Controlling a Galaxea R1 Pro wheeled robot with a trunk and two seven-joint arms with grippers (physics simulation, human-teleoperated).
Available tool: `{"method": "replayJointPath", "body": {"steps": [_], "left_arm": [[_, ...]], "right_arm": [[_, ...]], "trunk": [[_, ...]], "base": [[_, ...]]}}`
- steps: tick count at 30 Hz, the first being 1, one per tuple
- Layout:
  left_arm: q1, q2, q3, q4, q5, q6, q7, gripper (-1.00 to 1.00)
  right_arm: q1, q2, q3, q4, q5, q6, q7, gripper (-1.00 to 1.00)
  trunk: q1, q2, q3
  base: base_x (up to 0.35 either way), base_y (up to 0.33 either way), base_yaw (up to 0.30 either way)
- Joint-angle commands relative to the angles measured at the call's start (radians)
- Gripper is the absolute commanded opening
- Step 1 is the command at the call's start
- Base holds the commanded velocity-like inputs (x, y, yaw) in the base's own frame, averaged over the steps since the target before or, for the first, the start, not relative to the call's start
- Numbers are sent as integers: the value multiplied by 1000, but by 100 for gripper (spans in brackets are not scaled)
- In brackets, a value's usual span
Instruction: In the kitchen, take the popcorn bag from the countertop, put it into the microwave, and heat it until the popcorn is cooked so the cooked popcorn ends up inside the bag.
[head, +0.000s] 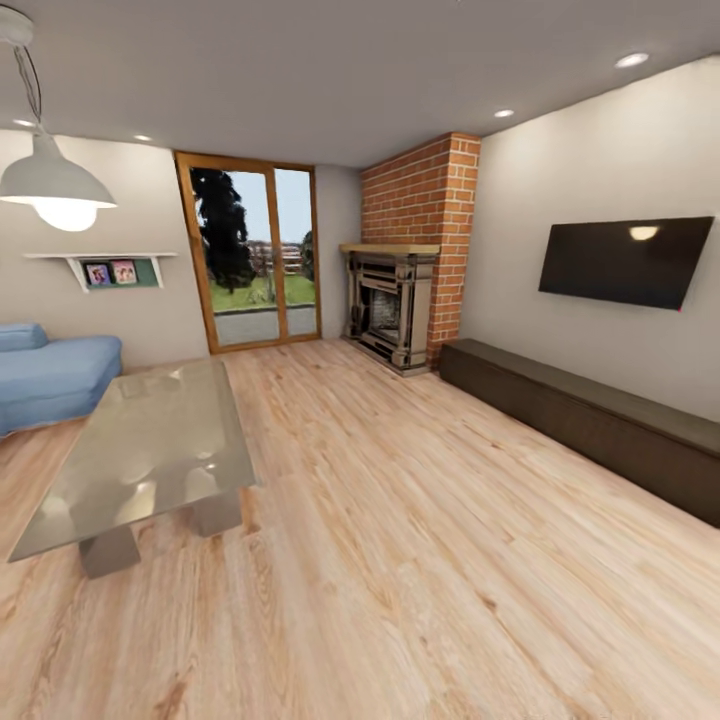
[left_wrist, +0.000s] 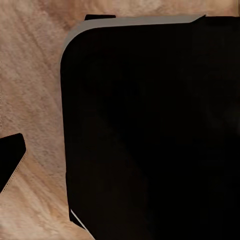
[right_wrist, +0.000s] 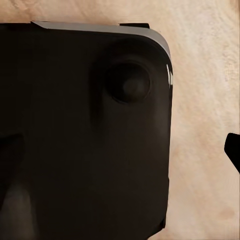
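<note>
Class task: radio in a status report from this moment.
Pincers: state unreadable. In a living room; wooden floor ahead. Glass coffee table at left, low dark cabinet at right.

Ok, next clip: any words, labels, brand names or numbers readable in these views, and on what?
None can be read.
The two framed pictures on the wall shelf: too small to tell whether they bear any lettering.
The wall television: dark screen, no brand mark legible.
The wrist views show dark robot body over wood floor, unmarked.
</note>
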Motion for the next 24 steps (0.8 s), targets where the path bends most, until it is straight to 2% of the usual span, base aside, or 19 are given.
{"method": "replayJointPath", "body": {"steps": [1, 24], "left_arm": [[0, 0, 1, 0, 1, -1, 0, 100], [0, -2, 2, 1, 1, -1, 0, 100]], "right_arm": [[0, 0, 0, 1, -1, -4, 0, 100], [0, 0, 1, 1, -1, -4, 0, 100]], "trunk": [[0, 0, 0], [0, 0, 8]], "base": [[0, 0, -285], [0, 0, -285]]}}
